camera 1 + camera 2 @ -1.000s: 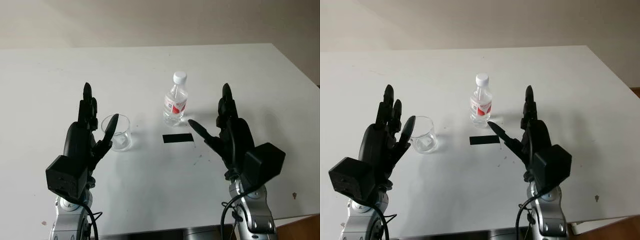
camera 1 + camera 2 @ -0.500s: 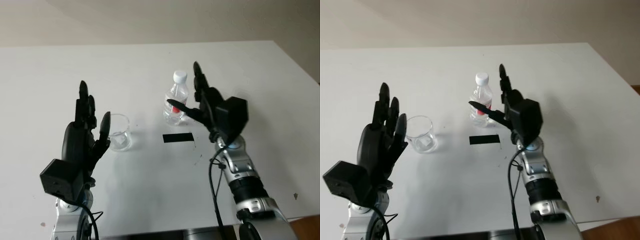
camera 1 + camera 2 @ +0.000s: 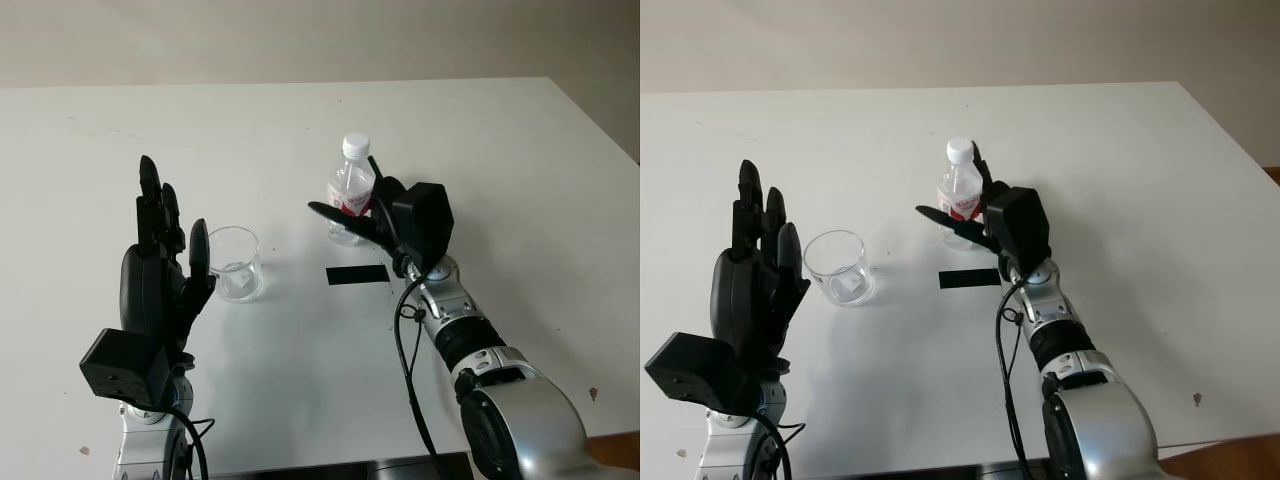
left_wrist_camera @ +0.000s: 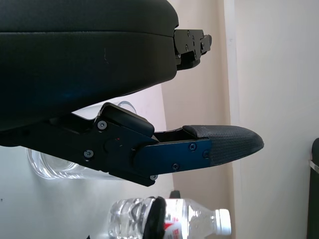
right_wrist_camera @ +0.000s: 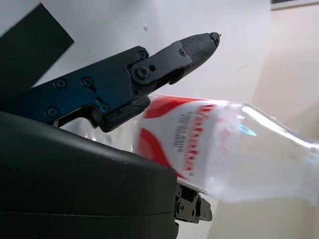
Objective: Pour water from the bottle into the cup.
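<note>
Clear plastic bottle with white cap and red-and-white label, upright on the white table, just behind a short black strip on the tabletop. Right hand at the bottle, black shell just beside the label, thumb reaching across the front of the lower body, another finger rising behind the neck; fingers apart around the bottle, not yet clamped on it. From the right wrist, label pressed close against the palm shell, thumb angling away from it with a wide gap at the tip. Clear glass cup upright, well to the left of the bottle, near the left hand. Left hand open, raised with palm toward the cup, fingers pointing up and away, thumb tip just beside the cup's rim, holding nothing. From the left wrist, cup and bottle beyond the thumb.
</note>
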